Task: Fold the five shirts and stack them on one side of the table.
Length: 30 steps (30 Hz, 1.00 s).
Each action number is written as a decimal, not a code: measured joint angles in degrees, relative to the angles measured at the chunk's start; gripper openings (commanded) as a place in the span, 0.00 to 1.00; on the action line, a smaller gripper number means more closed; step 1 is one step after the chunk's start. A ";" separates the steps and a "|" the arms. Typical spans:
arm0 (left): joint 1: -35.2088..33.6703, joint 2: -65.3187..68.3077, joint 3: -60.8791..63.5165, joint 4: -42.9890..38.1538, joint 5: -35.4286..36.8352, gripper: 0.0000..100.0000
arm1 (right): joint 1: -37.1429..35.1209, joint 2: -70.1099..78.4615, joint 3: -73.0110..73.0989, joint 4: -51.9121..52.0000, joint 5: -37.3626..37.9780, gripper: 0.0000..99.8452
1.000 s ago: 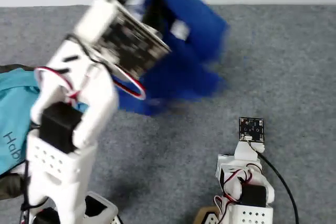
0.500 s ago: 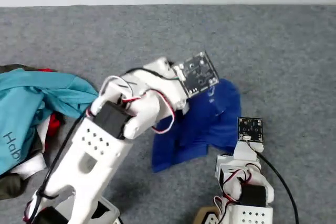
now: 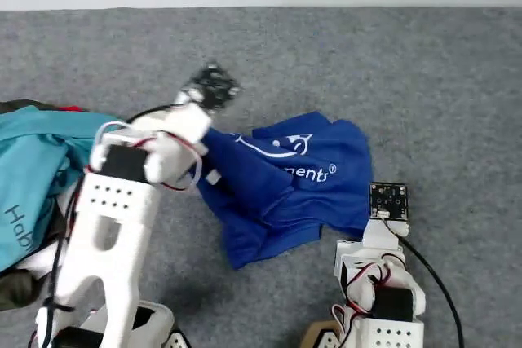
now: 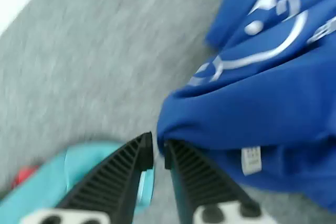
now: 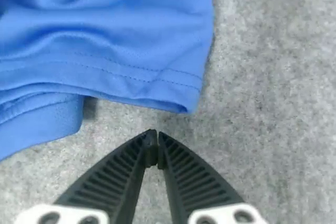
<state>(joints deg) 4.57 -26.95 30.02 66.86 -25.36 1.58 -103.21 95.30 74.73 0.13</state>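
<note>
The blue shirt (image 3: 285, 185) lay crumpled near the middle of the table (image 3: 440, 79), print side up. Its body was bunched into ridges and one flap trailed toward 7 o'clock. It looked thin, limp and light, with a smooth knit that would probably slip if caught in too shallow a bite. It would not hold any shape by itself, and dragging it by one point would likely bunch it further. The best holds were probably the stitched hem corners or the shoulder seams, where the doubled cloth gave the jaws more to grip.

At the shirt's 9 o'clock edge the left gripper (image 4: 160, 148) had its jaws drawn almost together, with a fold of the blue cloth at their tips, apparently pinched. At the shirt's 5 o'clock the right gripper (image 5: 157, 148) sat closed and empty on the grey surface, just short of the hem and not touching it. That hem corner looked like the natural second hold for spreading the shirt flat.

A pile (image 3: 41, 177) of other shirts, teal on top, lay at the table's 9 o'clock edge, well apart.
</note>
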 measured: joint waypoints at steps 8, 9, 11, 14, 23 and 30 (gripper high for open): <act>-12.57 0.00 0.00 5.27 -0.26 0.05 | 0.00 -0.09 -8.97 -5.89 8.88 0.01; -14.07 0.00 0.00 5.80 -0.26 0.05 | 0.00 0.00 -10.02 -6.42 8.88 0.01; -16.62 0.00 0.00 7.21 -0.26 0.05 | 0.00 0.09 -12.13 -6.95 9.23 0.01; -21.71 0.00 0.00 9.49 -0.44 0.05 | 0.00 4.66 -16.62 -6.95 9.23 0.01; -34.90 0.00 -4.22 21.36 -0.44 0.05 | -2.20 41.49 -44.40 -3.08 12.48 0.01; -33.85 0.00 -4.40 26.46 -0.44 0.05 | -2.99 66.46 -56.53 2.46 25.41 0.01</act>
<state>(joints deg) -29.27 -26.95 25.63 93.32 -25.80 -1.41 -36.75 38.77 77.19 25.54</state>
